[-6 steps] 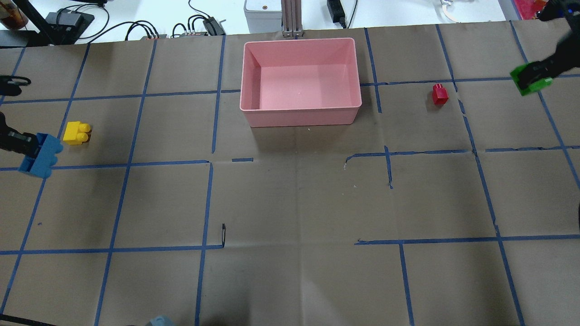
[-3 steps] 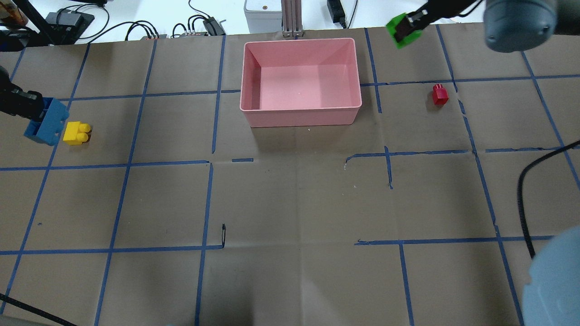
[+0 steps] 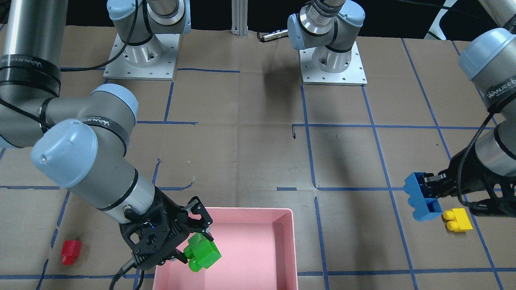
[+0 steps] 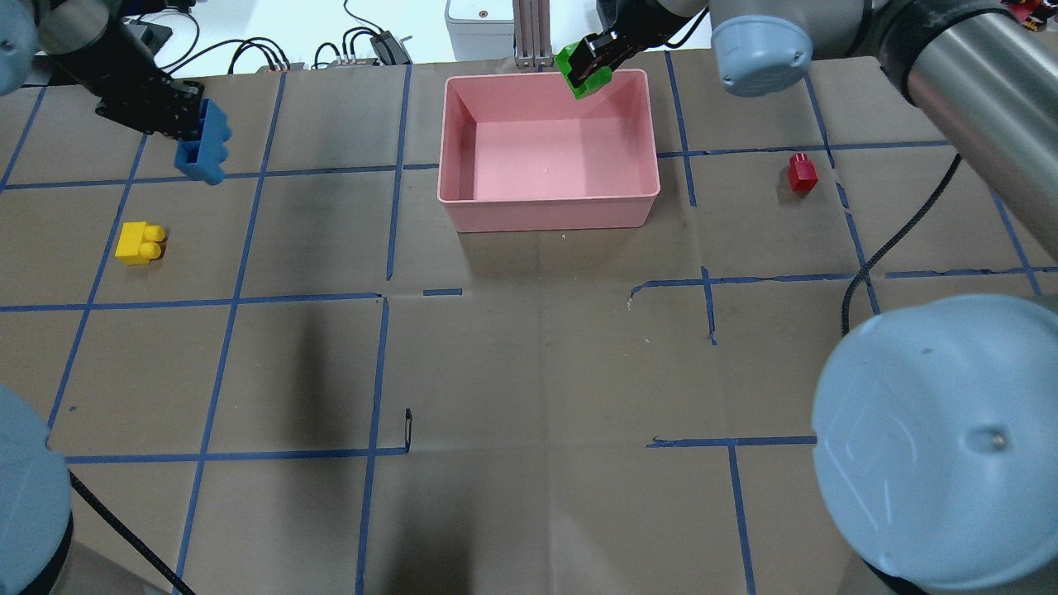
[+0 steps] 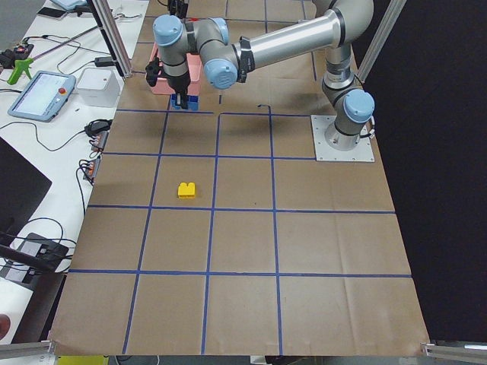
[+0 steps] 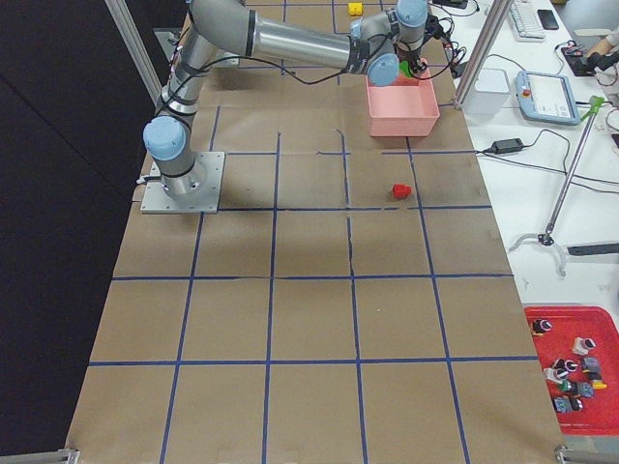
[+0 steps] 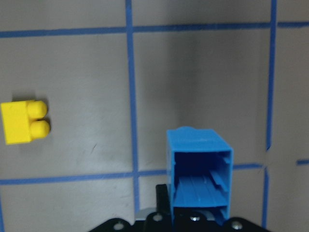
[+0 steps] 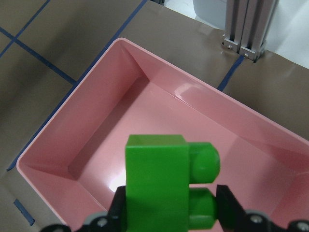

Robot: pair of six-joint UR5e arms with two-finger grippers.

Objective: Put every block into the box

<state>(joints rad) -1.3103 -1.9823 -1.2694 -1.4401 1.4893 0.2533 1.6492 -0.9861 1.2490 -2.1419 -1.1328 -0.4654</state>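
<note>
The pink box (image 4: pixel 550 211) stands at the far middle of the table, empty; it also shows in the front-facing view (image 3: pixel 278 213) and the right wrist view (image 8: pixel 58 130). My right gripper (image 4: pixel 588 62) is shut on the green block (image 4: pixel 585 73) (image 3: pixel 201 252) (image 8: pixel 159 183) and holds it above the box's far right part. My left gripper (image 4: pixel 186 124) is shut on the light-blue block (image 4: pixel 202 149) (image 3: pixel 421 199) (image 7: pixel 199 166), held in the air well left of the box. The yellow block (image 4: pixel 139 243) (image 7: pixel 23 121) lies on the table at left. The red block (image 4: pixel 802 172) (image 3: pixel 71 251) lies right of the box.
The table is brown paper with a blue tape grid. Cables, a grey unit and an aluminium post (image 4: pixel 533 33) stand behind the box's far edge. The arms' bases (image 3: pixel 332 60) are bolted at the robot's side of the table.
My right gripper has carried the green block left, from the far right to over the box. My left gripper has lifted the blue block up and right, away from the yellow block.
</note>
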